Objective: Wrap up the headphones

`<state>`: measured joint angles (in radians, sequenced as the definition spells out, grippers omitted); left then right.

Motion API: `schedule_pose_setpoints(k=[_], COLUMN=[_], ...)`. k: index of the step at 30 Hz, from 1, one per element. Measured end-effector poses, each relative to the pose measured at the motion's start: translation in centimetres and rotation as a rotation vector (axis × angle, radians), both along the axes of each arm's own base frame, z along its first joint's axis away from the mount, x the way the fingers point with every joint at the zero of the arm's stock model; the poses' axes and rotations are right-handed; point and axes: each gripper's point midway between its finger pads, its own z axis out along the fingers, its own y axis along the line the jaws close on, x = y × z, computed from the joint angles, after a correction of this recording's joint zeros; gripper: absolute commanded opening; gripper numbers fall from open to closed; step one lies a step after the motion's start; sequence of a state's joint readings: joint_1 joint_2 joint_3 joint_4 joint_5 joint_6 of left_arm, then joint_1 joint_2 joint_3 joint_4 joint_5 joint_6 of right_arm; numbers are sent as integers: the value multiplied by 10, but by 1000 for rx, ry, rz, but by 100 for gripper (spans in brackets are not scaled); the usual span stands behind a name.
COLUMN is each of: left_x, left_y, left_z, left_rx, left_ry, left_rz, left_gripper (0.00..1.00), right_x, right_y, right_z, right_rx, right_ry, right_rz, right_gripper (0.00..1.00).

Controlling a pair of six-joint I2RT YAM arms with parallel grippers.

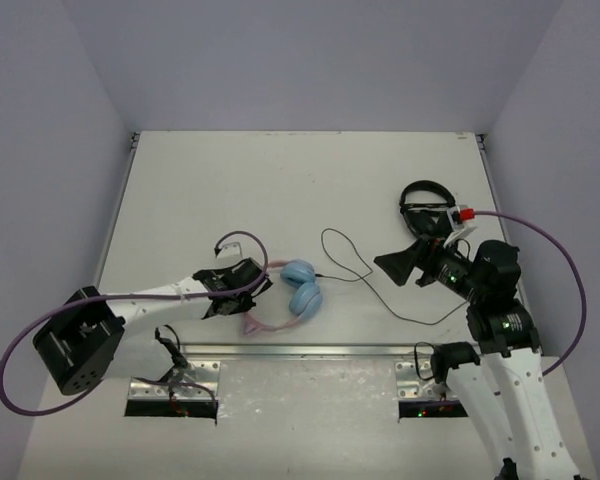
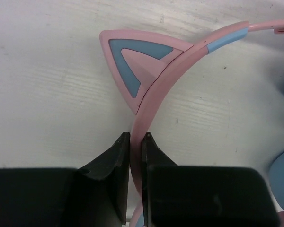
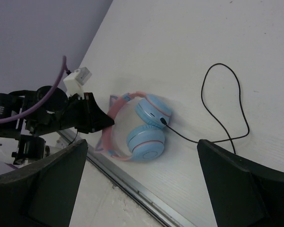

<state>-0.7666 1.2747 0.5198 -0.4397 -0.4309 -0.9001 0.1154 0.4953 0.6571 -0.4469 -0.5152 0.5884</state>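
We hold left claw (image 2: pixel 136 142) clamped on pink headband (image 2: pixel 180 61). Headphones (image 1: pixel 298 290) at 6 o'clock edge of table (image 1: pixel 310 180). Right claw (image 1: pixel 392 262) spread apart, empty, at 3 o'clock. Cable (image 1: pixel 352 262) lies loose and unwound. We judge wrapping not started.

Top view high overhead, left wrist close-up, right wrist farther, headphones (image 1: pixel 300 287) shared.

a robot lab: bare white table (image 1: pixel 310 180) boxed in by plain lavender walls (image 1: pixel 280 60).
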Motion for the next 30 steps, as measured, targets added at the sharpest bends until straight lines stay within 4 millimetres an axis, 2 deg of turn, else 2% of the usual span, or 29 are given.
schedule_pose_setpoints(k=[2, 4, 8, 10, 12, 16, 21, 27, 30], left_x=[-1, 2, 19, 30, 35, 38, 40, 40, 40], left_y=[6, 12, 19, 17, 19, 32, 34, 22, 13], left_z=[17, 49, 136, 189, 231, 288, 327, 353, 357], left_rx=[35, 51, 28, -23, -44, -13, 10, -48, -76], left_ry=[-17, -70, -234, -343, -425, -515, -559, -586, -586], left_rz=[6, 13, 32, 34, 32, 28, -18, -84, -114], left_gripper=[0, 0, 0, 0, 0, 0, 0, 0, 0], right_x=[3, 5, 8, 13, 17, 25, 36, 36, 55], right_y=[7, 15, 30, 36, 43, 50, 62, 113, 119], right_z=[-8, -19, -38, -35, -27, -18, -23, -32, -46], right_rx=[36, 82, 151, 164, 172, 160, 94, 37, 19], right_ry=[-15, -24, -61, -92, -147, -239, -306, -353, -329], right_rz=[30, 74, 174, 222, 280, 367, 412, 544, 491], right_gripper=[99, 99, 99, 99, 99, 99, 99, 87, 75])
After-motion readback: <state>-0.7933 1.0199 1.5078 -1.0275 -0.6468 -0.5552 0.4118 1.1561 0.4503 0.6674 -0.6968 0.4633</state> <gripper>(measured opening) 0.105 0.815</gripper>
